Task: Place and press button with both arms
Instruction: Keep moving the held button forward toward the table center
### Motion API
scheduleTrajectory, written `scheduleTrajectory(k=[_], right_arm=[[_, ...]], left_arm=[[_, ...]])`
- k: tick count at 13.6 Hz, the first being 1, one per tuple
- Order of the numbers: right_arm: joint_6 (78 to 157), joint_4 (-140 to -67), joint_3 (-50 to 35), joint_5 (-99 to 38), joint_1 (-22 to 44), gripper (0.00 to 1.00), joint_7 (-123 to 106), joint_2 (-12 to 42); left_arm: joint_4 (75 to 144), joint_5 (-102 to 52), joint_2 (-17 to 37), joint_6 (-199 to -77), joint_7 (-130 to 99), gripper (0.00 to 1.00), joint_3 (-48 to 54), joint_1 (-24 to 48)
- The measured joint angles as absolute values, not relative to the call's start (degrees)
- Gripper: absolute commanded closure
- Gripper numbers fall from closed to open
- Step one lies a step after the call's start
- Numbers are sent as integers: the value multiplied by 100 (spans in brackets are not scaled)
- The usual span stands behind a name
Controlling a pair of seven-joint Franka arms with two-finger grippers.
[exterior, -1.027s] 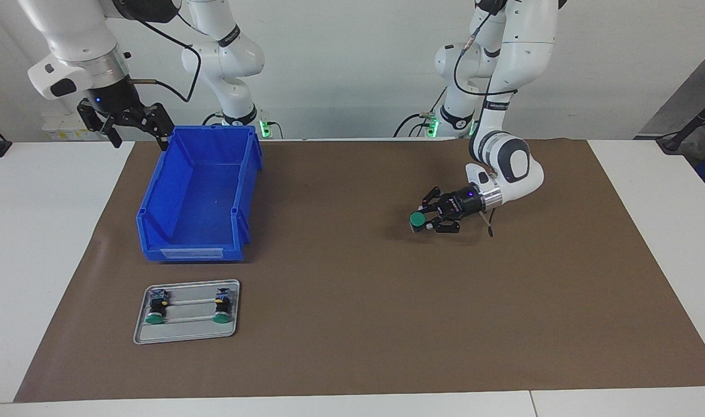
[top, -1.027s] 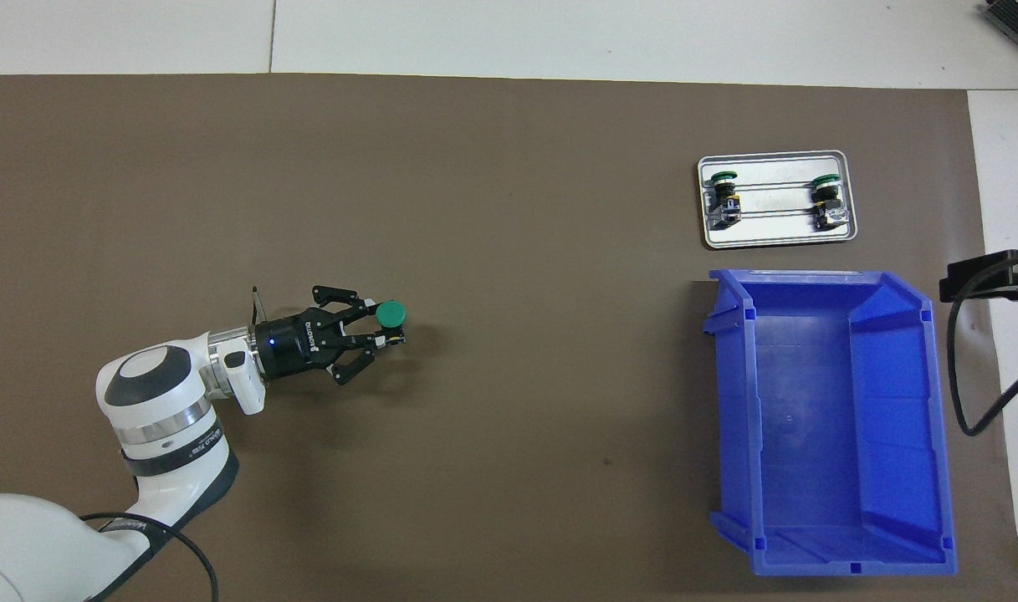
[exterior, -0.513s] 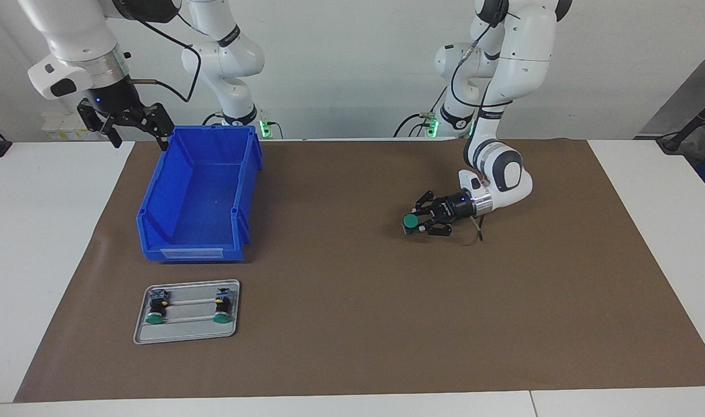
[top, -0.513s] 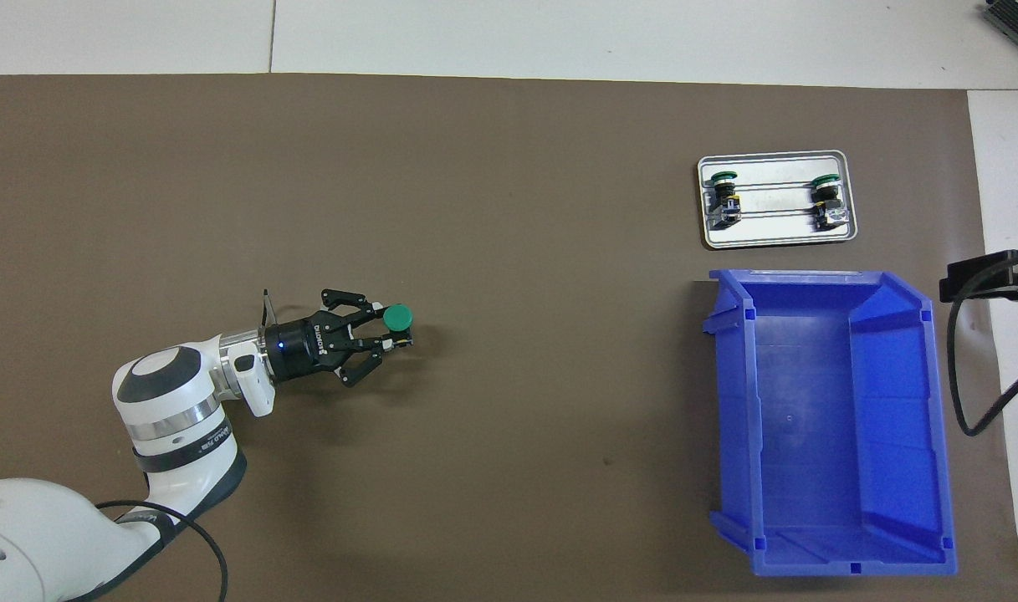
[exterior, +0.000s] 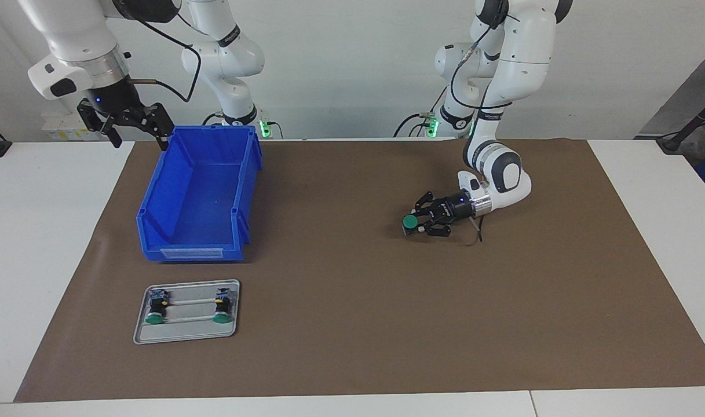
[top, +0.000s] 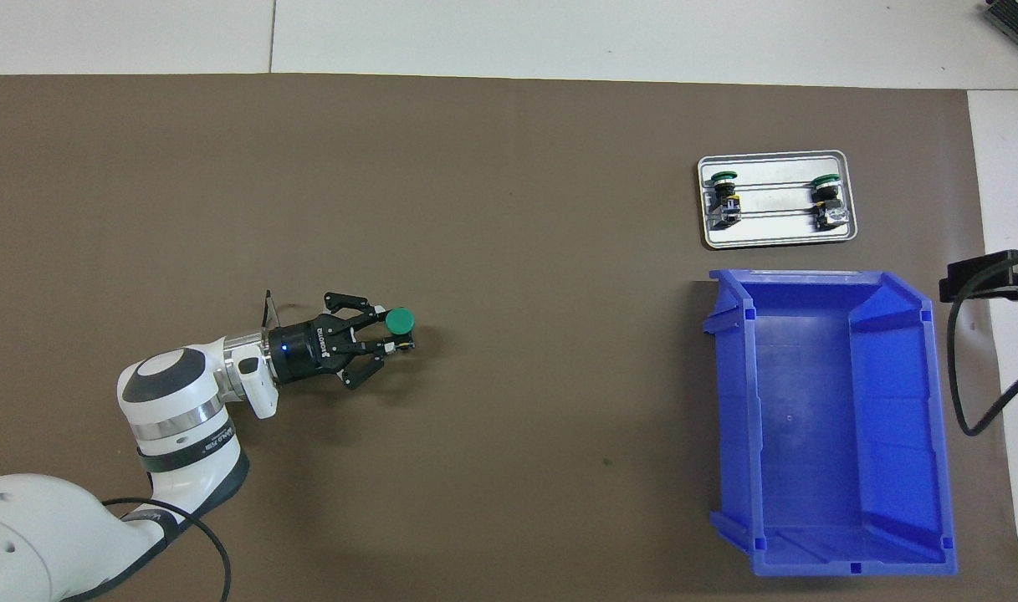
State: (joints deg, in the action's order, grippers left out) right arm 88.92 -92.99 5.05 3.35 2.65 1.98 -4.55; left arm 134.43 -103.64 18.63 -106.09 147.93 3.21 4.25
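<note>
A white tabletop ran under a plain pale wall, and a matte brown mat (exterior: 352,324) covered most of it in both views. Right of centre in the facing view, the left gripper (exterior: 417,223) lay nearly level just above the mat, its black linked fingers clamped on the short dark body of the button (exterior: 410,222), whose round green cap pointed up; the same pair showed at centre left in the overhead view, the button (top: 400,320) at the tips of the left gripper (top: 389,334). The low, sideways hold seemed chosen to stand the switch on its base with the cap free for a press from above. At the upper left of the facing view the right gripper (exterior: 137,126) waited in the air with its jaws spread and empty, over the table's edge beside the blue bin (exterior: 155,220), probably kept clear until the press was due. The bin was glossy moulded plastic, open-topped with a sloped front lip, and looked empty. Below it in the facing view sat a shallow metal tray (exterior: 141,333) with rounded corners, holding two spare buttons (exterior: 155,310) laid on their sides, well apart.
</note>
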Motion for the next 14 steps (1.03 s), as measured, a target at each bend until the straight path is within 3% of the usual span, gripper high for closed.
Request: scheduleTrajectory(k=[14], right_arm=[[8892,-9299,505,335,265,0,198,-455]], left_arm=[[13468,-10364,1903,-10677,14958,97,314,491]])
